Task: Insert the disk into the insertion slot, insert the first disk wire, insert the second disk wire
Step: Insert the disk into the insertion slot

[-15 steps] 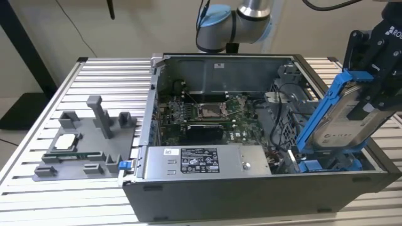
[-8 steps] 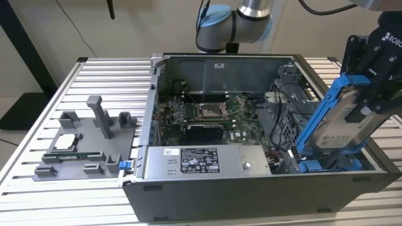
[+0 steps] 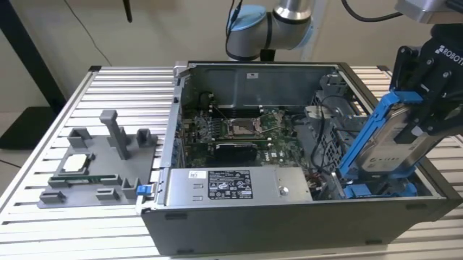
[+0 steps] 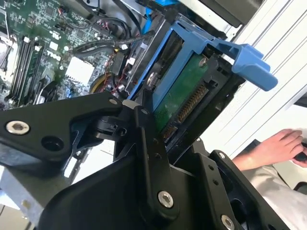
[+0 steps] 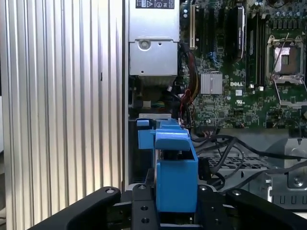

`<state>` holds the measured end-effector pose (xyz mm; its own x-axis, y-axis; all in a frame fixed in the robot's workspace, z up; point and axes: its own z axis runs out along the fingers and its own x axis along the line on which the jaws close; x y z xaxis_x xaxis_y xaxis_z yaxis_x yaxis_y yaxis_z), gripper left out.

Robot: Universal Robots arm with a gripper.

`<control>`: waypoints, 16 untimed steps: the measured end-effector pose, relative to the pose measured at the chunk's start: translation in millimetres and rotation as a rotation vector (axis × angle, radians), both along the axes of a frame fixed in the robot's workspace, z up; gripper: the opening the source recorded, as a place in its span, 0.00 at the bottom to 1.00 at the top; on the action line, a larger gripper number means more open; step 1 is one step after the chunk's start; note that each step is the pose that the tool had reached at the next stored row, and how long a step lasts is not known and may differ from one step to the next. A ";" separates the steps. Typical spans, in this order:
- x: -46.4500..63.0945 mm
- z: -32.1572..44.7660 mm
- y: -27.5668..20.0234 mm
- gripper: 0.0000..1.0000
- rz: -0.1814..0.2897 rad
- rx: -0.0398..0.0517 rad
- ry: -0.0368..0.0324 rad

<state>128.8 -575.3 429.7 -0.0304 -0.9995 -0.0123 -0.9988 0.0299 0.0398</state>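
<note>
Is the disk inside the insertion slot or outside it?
Not seated: the disk is tilted, mostly above the case, held by the end effector.

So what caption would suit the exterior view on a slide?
The claw holds the disk tilted, its lower end by the insertion slot of the open computer case.

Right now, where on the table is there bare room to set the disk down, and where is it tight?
Bare table lies between the grey parts tray and the far edge, and along the near edge in front of it. Inside the computer case it is crowded: cables beside the tilted disk held by the gripper.
</note>
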 end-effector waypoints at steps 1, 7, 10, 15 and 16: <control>0.2 -0.9 0.0 0.00 -0.002 0.0011 -0.0001; 1.3 -6.9 0.4 0.00 -0.024 0.0055 -0.0001; 2.1 -9.2 0.5 0.00 -0.033 0.0069 -0.0001; 2.5 -11.6 0.1 0.00 -0.037 0.0076 0.0006; 2.5 -12.0 -0.1 0.00 -0.037 0.0075 0.0010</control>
<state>131.3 -575.4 417.7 -0.0672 -0.9975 -0.0197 -0.9969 0.0663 0.0412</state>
